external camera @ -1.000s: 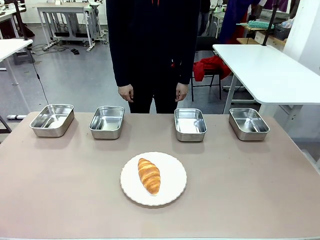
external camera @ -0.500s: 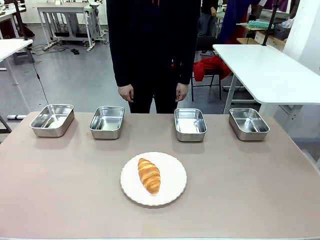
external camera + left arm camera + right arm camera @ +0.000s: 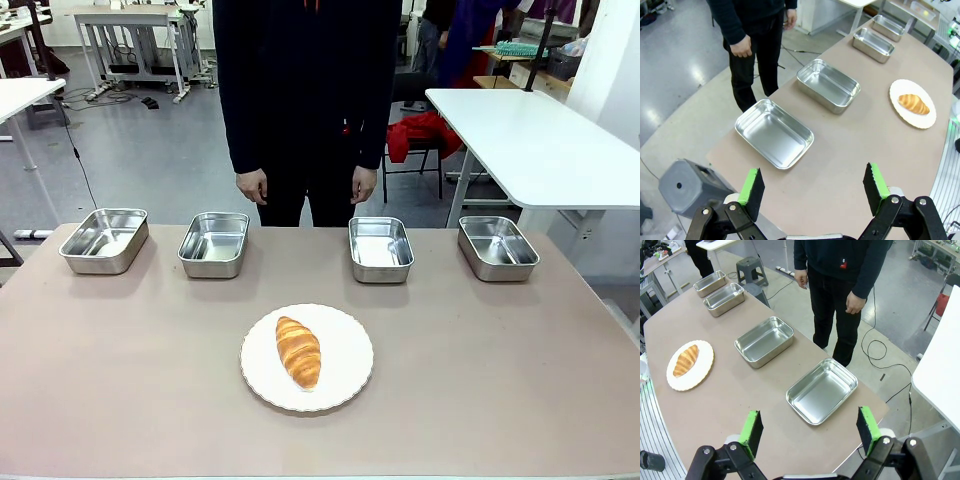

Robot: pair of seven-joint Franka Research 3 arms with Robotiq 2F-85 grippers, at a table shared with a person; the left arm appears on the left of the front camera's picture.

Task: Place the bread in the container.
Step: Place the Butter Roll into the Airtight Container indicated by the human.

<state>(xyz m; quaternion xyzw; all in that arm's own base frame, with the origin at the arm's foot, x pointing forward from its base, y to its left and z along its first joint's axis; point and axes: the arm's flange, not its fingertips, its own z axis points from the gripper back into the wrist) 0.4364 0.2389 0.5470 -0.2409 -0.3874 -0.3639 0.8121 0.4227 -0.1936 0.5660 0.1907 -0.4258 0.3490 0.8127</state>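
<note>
1. White scalloped plate at 6 o'clock on tan table, ctr-front.
2. Person in dark top & trousers stands at 12 o'clock, just past table's far edge.
3. White table at 2 o'clock; red cloth on chair beside it.
4. Grey stool on floor just off table's end, left wrist view.

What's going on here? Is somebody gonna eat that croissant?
Nobody is touching anything right now. The croissant lies on the white plate in the middle of the table. Four shiny pans sit empty in a row at the far edge, and a person stands behind them with arms down. The robot's left hand and right hand are both open, holding nothing, up high near the table's two ends.
</note>
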